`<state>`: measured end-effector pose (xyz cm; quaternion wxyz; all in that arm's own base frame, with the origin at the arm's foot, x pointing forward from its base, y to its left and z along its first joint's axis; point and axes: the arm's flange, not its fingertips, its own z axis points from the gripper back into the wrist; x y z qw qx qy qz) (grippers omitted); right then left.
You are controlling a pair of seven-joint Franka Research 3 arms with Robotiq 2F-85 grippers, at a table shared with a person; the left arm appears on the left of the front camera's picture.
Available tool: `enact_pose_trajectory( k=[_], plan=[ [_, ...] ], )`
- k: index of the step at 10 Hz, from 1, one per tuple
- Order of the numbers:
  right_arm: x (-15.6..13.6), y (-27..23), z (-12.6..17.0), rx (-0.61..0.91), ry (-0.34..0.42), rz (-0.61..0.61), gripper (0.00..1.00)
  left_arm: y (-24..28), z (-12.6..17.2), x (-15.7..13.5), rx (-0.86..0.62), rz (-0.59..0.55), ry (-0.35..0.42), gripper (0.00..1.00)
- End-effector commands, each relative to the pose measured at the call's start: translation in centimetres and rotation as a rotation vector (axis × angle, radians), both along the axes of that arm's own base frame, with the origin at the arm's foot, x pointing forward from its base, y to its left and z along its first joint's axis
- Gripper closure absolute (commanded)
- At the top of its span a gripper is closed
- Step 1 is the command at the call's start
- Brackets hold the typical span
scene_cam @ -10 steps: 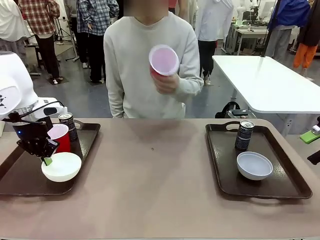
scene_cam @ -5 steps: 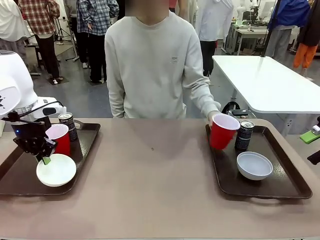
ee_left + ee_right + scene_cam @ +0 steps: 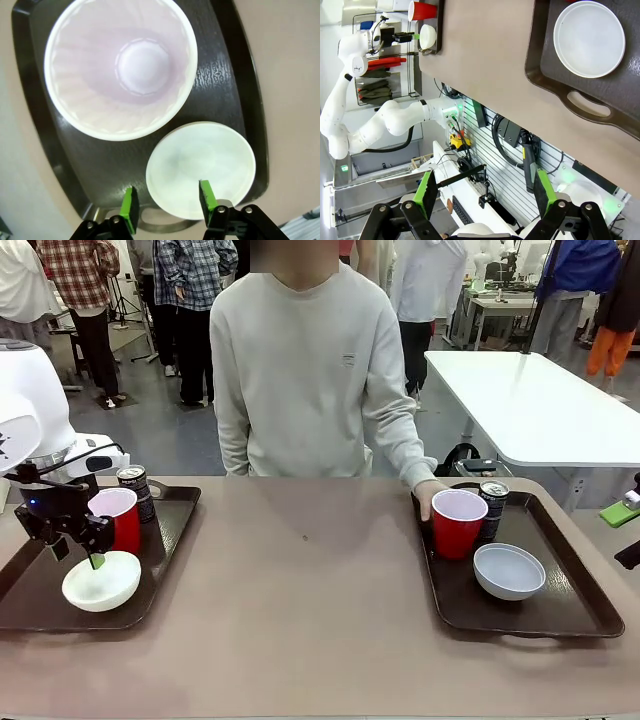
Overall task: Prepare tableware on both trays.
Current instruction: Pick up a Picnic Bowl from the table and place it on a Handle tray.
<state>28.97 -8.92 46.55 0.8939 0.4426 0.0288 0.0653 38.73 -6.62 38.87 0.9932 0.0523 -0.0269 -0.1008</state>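
The left gripper hangs with its jaws spread and nothing between them, at the far-left rim of the white bowl that sits on the left tray, with a red cup and a can just beyond it. On the right tray, a bowl, can and red cup stand, the person's hand at the cup. The right gripper is open, off the counter's edge; judging by this, the left arm only needs to lift away.

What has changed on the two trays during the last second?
The person's hand brought a red cup down onto the right tray. The left gripper let go of the white bowl on the left tray. The cans and the right gripper stayed.
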Motion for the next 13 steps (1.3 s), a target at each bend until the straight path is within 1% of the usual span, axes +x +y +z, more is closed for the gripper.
enact_pose_trajectory(
  k=[1, 2, 3, 5, 6, 7, 8, 9, 10, 11, 12, 13],
  plan=[
    [0.1, 0.0, 0.0, 0.022, -0.006, -0.007, 0.0, -0.1, 1.6, -0.9, 0.046, 0.038, -0.025, 0.0],
    [0.1, 0.0, 0.0, 0.022, -0.006, -0.007, 0.0, -0.3, 2.6, -0.9, 0.031, 0.043, -0.034, 0.17],
    [0.1, 0.0, 0.0, 0.022, -0.006, -0.007, 0.0, -0.5, 3.8, -0.9, -0.059, 0.039, -0.049, 0.0],
    [0.1, 0.0, 0.0, 0.022, -0.006, -0.007, 0.0, 0.5, 8.1, -1.1, -0.4, 0.078, -0.016, 0.0],
    [0.1, 0.0, 0.0, 0.022, -0.006, -0.007, 0.0, 2.2, 10.0, -1.4, -0.604, 0.07, -0.039, 0.0],
    [0.1, 0.0, 0.0, 0.022, -0.006, -0.007, 0.0, 4.2, 11.0, -1.8, -0.796, 0.068, -0.052, 0.0],
    [0.1, 0.0, 0.0, 0.022, -0.006, -0.007, 0.0, 6.2, 11.3, -1.9, -0.963, 0.075, -0.093, 0.0],
    [0.0, 0.0, 0.0, 0.0, 0.0, 0.0, 0.0, 8.0, 10.9, -1.9, -1.069, 0.088, -0.093, 0.0],
    [-2.3, -1.6, 4.5, 0.106, -0.126, -0.112, 0.0, 8.8, 10.2, -1.7, -1.15, 0.088, -0.091, 0.0],
    [-4.2, -3.2, 6.7, 0.237, -0.17, -0.227, 0.0, 9.4, 9.3, -1.0, -1.195, 0.074, -0.07, 0.0],
    [-5.2, -4.5, 7.2, 0.316, -0.182, -0.29, 0.0, 9.9, 8.8, 0.0, -1.229, 0.064, -0.039, 0.0],
    [-6.0, -5.5, 6.5, 0.372, -0.158, -0.337, 0.0, 10.2, 8.5, -0.2, -1.259, 0.097, -0.031, 0.0]
  ],
)
